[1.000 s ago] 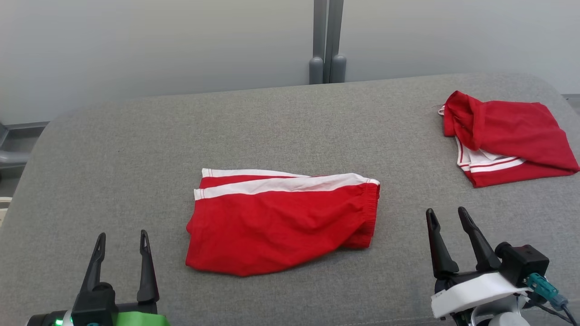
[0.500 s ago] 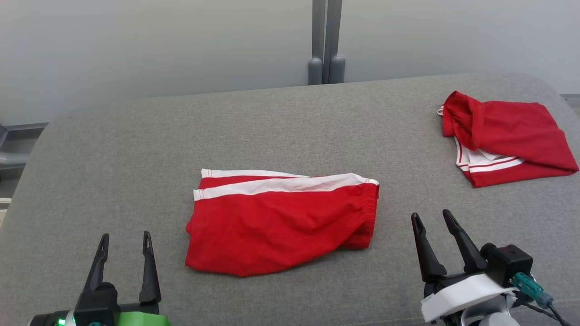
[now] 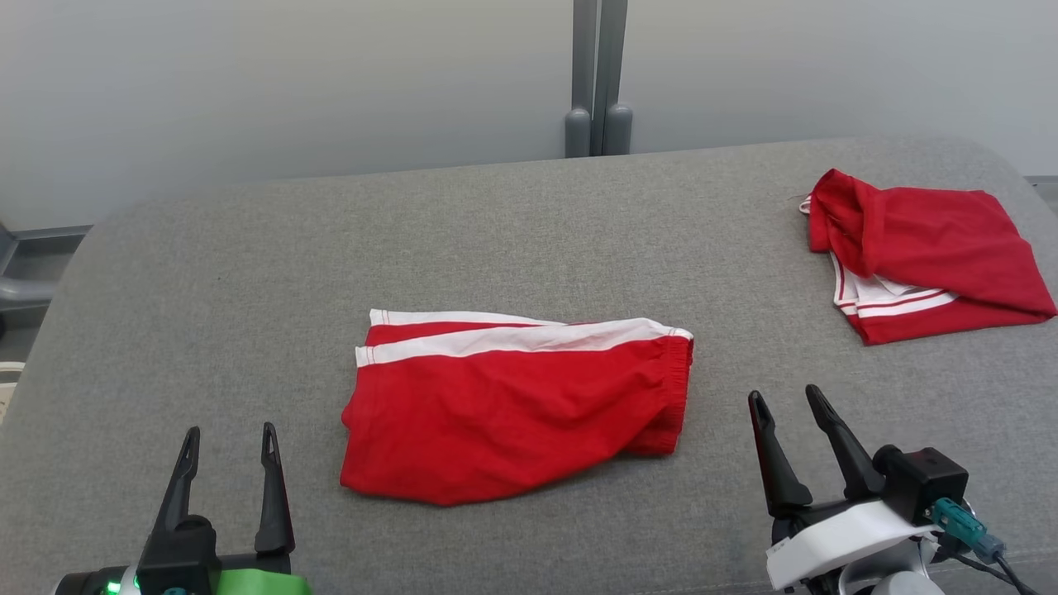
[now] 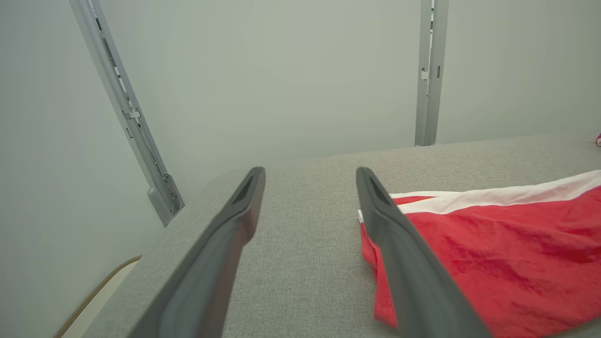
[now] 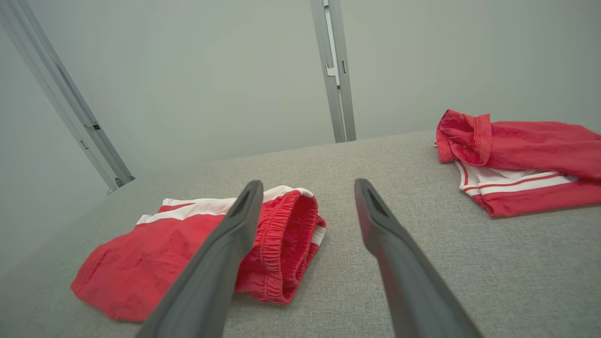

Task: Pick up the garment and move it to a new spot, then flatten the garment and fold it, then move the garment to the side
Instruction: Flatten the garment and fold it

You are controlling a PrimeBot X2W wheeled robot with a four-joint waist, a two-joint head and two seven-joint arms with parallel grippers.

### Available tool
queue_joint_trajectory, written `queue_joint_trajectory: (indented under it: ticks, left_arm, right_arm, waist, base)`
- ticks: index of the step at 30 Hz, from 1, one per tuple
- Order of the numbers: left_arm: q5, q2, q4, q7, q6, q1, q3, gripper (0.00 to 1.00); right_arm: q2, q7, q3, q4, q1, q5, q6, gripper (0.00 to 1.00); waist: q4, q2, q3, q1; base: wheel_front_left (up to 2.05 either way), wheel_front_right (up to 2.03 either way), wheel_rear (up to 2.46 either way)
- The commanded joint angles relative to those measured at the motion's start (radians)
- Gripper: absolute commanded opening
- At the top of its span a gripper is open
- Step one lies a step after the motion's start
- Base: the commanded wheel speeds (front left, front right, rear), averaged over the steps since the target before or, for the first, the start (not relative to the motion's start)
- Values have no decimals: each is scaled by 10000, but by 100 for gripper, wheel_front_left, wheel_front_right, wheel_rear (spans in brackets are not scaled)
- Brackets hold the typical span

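The garment (image 3: 512, 409), red shorts with a white side stripe, lies folded in half in the middle of the grey surface (image 3: 496, 240), its elastic waistband toward the right. My left gripper (image 3: 229, 438) stands open near the front edge, left of the shorts, with nothing between its fingers. In the left wrist view the garment (image 4: 493, 253) lies just right of that gripper (image 4: 310, 176). My right gripper (image 3: 783, 398) is open at the front right, a little right of the waistband. The right wrist view shows the garment (image 5: 178, 253) behind the left finger of that gripper (image 5: 307, 188).
A second red garment (image 3: 917, 252) with white trim lies loosely folded at the far right, also in the right wrist view (image 5: 516, 159). A grey upright post (image 3: 599, 78) stands against the pale wall behind the surface. The surface's left edge drops off near my left gripper.
My right gripper has shifted a little left. The left gripper has stayed still. The garments lie as before.
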Motion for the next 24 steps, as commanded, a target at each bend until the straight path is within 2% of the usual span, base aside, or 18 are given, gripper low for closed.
queue_joint_trajectory:
  ticks: [1, 11, 19, 24]
  left_arm:
    - [36, -14, -29, 11, 51, -122, 5, 100]
    - [-18, -87, 23, 12, -9, -244, -146, 100]
    - [-30, -165, 177, 13, -121, -394, -447, 100]
    - [-2, -217, 321, 13, -200, -495, -711, 100]
  right_arm:
    - [-44, -38, 49, 67, -128, -74, 0, 100]
    - [-306, 6, 600, 1383, -1157, -152, 0, 100]
    - [-112, 2, 889, 3683, -2729, -137, 0, 100]
    - [47, -29, 680, 5170, -3585, -137, -2, 100]
  waist:
    - [0, 0, -9, 0]
    - [153, 0, -5, 0]
    - [755, 0, 126, 0]
    - [1292, 0, 274, 0]
  base:
    - [0, 0, 0]
    - [0, 0, 0]
    - [0, 0, 0]
    - [0, 0, 0]
